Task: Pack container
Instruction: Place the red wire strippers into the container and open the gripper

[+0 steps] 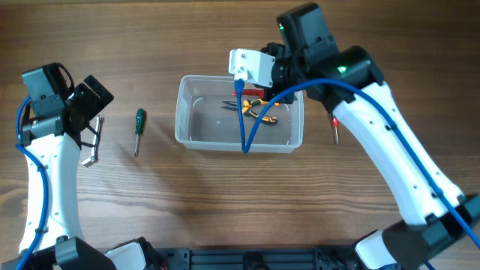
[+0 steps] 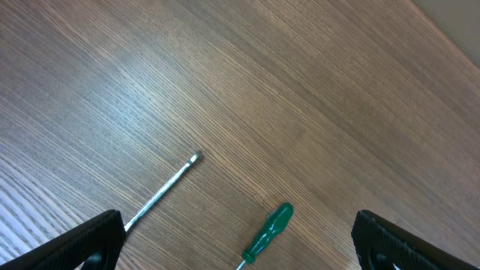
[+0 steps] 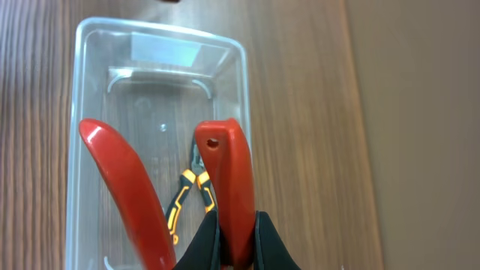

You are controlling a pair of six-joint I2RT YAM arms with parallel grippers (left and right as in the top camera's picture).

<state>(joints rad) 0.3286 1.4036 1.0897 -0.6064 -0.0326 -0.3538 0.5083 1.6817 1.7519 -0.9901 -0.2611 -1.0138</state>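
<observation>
The clear plastic container sat on the middle of the wooden table, its long sides running left to right. The right gripper hung over the container's far right part with its jaws closed tight on one handle of the red-handled pliers. The pliers' second red handle splayed out free to one side, and both handles stood above the tub's open top. On the container's floor, below those handles, lay a smaller pair of pliers with yellow-and-black grips, towards the right end of the tub. A small red-handled tool with a metal tip lay on the table just beside the container's right wall. Well to the left of the container, the left gripper hovered above the bare wood with its jaws spread wide and nothing between them. A green-handled screwdriver lay on the table between that gripper and the container's left wall, and a thin metal rod lay near it, further from the container, apart from the screwdriver.
</observation>
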